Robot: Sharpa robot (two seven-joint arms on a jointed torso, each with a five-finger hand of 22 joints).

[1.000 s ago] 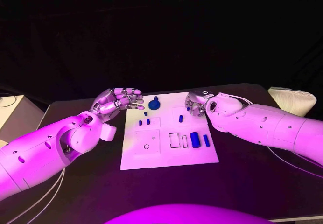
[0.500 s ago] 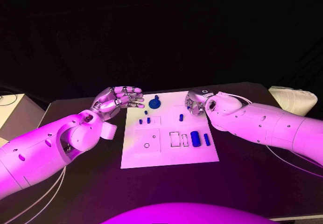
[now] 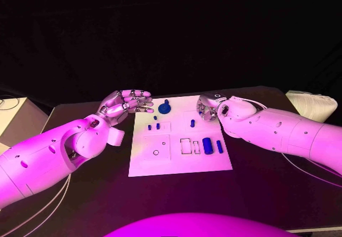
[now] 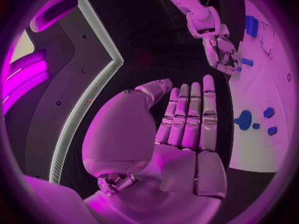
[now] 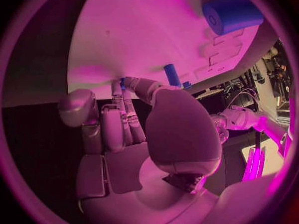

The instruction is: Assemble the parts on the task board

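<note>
Head view: white task board (image 3: 178,165) in the middle of the black table (image 3: 271,187), carrying a round blue knob piece (image 3: 164,108) near its far edge, several small blue pegs and a larger blue cylinder (image 3: 206,145) beside outlined slots; left hand (image 3: 127,104) raised just off the board's far left corner, fingers extended, holding nothing visible; right hand (image 3: 208,108) low at the far right corner, grip not discernible. Left wrist view: left hand (image 4: 184,127) with fingers straight and side by side, empty, board (image 4: 261,134) beside it, right hand (image 4: 219,50) beyond at the board's edge near a small blue peg (image 4: 247,62). Right wrist view: right hand (image 5: 124,119) with fingertips (image 5: 124,84) down at the board (image 5: 143,30), a speck of blue at them, whether pinched cannot be told; a blue peg (image 5: 172,75) just beside, the large blue cylinder (image 5: 231,14) farther off.

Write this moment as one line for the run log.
left hand: open, beside board | right hand: fingertips down at task board far edge | parts: on board
</note>
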